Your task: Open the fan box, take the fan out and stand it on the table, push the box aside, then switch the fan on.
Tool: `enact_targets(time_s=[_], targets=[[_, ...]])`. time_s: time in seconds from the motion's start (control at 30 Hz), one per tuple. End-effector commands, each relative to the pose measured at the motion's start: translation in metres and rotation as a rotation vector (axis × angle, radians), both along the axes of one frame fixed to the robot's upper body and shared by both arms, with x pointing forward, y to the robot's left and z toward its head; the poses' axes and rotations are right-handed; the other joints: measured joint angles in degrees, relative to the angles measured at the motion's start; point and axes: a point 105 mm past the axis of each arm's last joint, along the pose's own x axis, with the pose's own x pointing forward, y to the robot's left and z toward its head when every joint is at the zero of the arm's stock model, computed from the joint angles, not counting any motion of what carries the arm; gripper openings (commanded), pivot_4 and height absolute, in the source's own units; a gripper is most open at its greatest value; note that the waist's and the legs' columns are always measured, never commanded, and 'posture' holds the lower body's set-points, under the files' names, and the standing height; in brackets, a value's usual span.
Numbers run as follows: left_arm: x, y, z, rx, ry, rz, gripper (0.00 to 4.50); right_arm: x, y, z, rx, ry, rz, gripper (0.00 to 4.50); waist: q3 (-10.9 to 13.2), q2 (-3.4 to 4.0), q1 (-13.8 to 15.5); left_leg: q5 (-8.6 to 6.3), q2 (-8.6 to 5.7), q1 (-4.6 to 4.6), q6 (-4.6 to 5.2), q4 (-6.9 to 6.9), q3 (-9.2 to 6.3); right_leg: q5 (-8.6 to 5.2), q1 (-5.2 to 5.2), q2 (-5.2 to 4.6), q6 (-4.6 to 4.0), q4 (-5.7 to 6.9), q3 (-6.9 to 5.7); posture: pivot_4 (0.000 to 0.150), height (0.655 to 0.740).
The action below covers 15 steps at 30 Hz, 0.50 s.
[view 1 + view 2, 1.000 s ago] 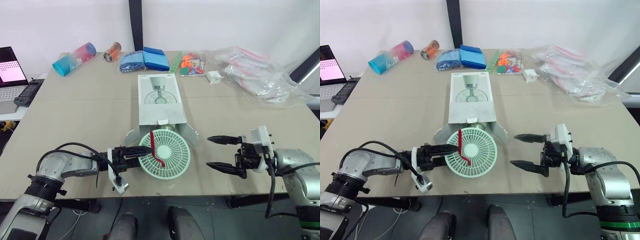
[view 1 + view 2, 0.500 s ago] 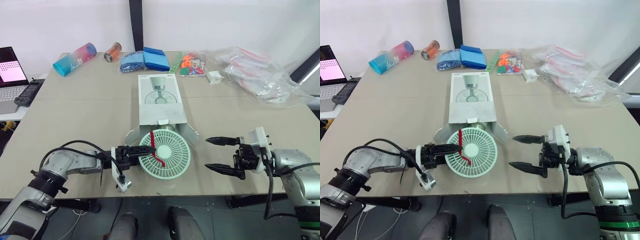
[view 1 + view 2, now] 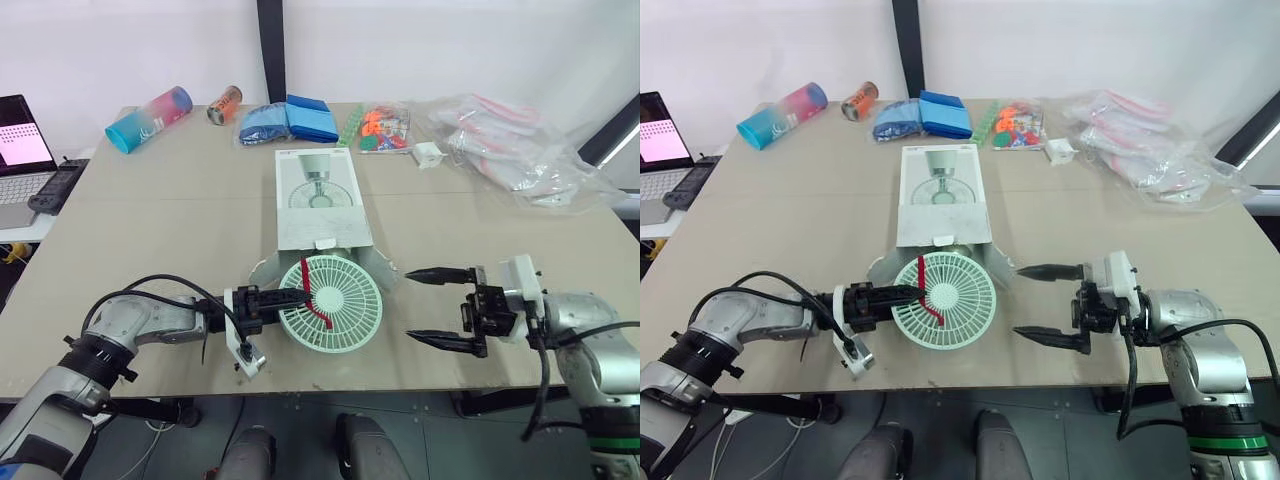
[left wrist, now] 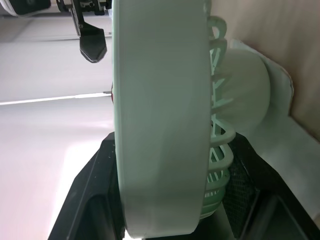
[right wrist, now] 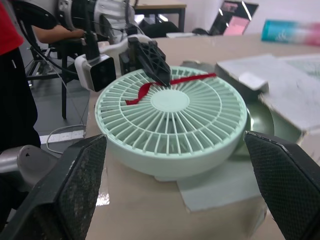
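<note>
while the left gripper [image 3: 296,297] clamps the fan [image 3: 335,308] by its rim, the right gripper [image 3: 410,305] hangs spread wide.
the fan lies face up on the open flaps of the box [image 3: 320,205].

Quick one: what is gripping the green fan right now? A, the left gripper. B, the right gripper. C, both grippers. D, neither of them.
A: the left gripper is closed on the rim of the fan, with one finger over the grille, while the right gripper is open beside the fan and does not touch it.
</note>
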Motion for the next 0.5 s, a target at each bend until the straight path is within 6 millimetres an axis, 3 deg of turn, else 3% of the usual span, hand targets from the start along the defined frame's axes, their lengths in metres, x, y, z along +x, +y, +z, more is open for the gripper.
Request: enact_targets(time_s=[0.03,0.2,0.37,0.5], targets=[[0.002,0.0,0.015,-0.081,0.057,0.007,1.9,-0.002,0.006,0.008,0.001,-0.045,0.042,4.49,0.0,0.0,0.0,0.0,0.0,0.0,0.0,0.0,0.0,0.0,0.0,-0.01,0.0,0.0,0.0,0.15,0.74],[-0.013,0.001,0.015,-0.122,0.333,0.005,1.9,0.002,0.006,0.009,0.007,-0.026,0.034,4.49,-0.03,0.03,-0.08,0.0,0.02,0.02,0.0,0.02,0.02,0.0,-0.02,0.0,0.0,0.07,0.01,0.15,0.74],[-0.028,0.01,0.029,-0.174,0.593,0.033,1.9,0.006,0.001,0.004,-0.005,0.0,0.008,4.49,-0.15,0.08,-0.16,-0.03,0.09,0.12,0.05,0.02,0.15,-0.03,-0.03,0.0,-0.04,0.16,0.05,0.15,0.74],[-0.028,0.017,0.046,-0.255,0.835,0.076,1.9,0.006,0.004,0.003,0.003,0.01,0.014,4.49,-0.24,0.08,-0.17,-0.04,0.1,0.21,0.07,0.05,0.22,-0.05,0.01,0.03,-0.05,0.24,0.09,0.15,0.74]])
